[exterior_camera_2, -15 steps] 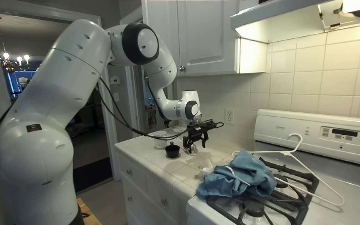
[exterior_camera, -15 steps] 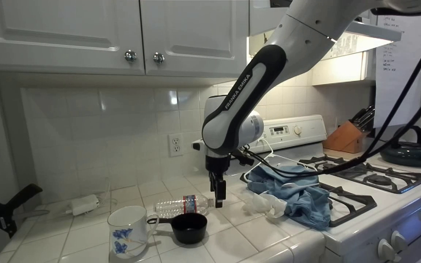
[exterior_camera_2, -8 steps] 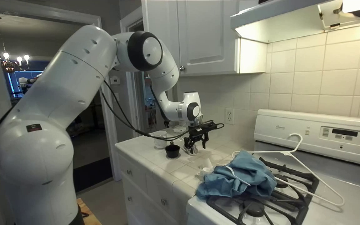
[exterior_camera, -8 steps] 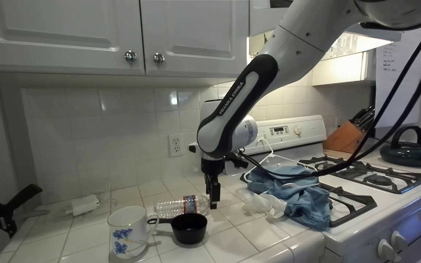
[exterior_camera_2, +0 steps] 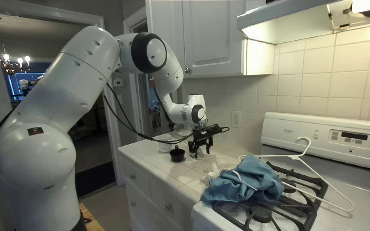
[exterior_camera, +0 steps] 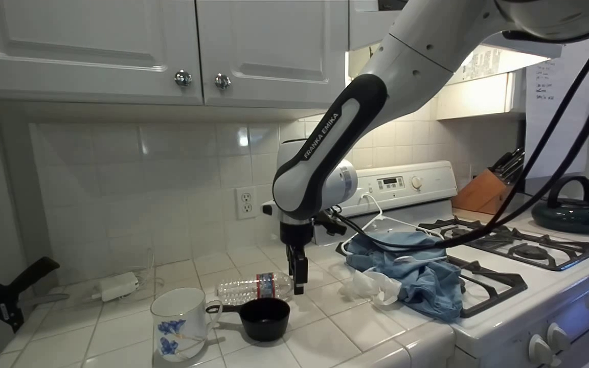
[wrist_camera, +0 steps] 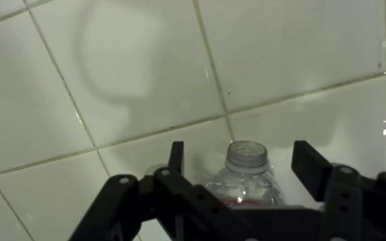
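Note:
A transparent plastic bottle [exterior_camera: 241,290] with a red and blue label lies on its side on the tiled counter, uncapped. My gripper [exterior_camera: 298,290] points down at its neck end. In the wrist view the bottle [wrist_camera: 246,182] has its open neck between the black fingers [wrist_camera: 177,157], with a gap on either side, so nothing is gripped. The jaws stand wide apart; the gripper [exterior_camera_2: 201,154] shows the same spread in an exterior view. A black measuring cup [exterior_camera: 265,321] sits just in front of the bottle, its handle reaching toward a white mug [exterior_camera: 178,327] with blue flowers.
Crumpled white paper [exterior_camera: 376,287] and a blue cloth [exterior_camera: 417,271] with a white hanger [exterior_camera_2: 320,195] lie by and over the stove's near burner grate [exterior_camera_2: 300,208]. A white adapter [exterior_camera: 116,286] and a black clamp [exterior_camera: 16,294] are at the counter's far left. The tiled wall stands behind.
In an exterior view my gripper has moved left and slightly down to the bottle's neck end, mostly in the first half second. The jaws have narrowed a little. The bottle, cup and mug stay put.

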`<action>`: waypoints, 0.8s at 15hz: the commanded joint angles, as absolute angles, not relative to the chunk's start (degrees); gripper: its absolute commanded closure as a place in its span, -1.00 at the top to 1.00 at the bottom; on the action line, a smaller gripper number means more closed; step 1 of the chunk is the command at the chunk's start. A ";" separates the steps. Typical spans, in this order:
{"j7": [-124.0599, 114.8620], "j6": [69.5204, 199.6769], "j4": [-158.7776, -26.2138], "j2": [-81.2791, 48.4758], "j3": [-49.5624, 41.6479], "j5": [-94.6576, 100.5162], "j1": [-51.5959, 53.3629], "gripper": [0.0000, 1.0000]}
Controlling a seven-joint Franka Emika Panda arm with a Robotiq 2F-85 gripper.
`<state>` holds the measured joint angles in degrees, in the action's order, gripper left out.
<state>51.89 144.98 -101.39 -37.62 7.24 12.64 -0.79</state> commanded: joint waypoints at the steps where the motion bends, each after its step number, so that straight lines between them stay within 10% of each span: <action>1: 50.87 142.96 -100.81 -37.57 7.29 12.45 -0.25 0.61; 12: 49.34 142.53 -100.71 -37.58 6.90 12.83 0.21 -0.26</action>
<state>50.69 143.83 -101.39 -37.62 7.24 12.64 -0.42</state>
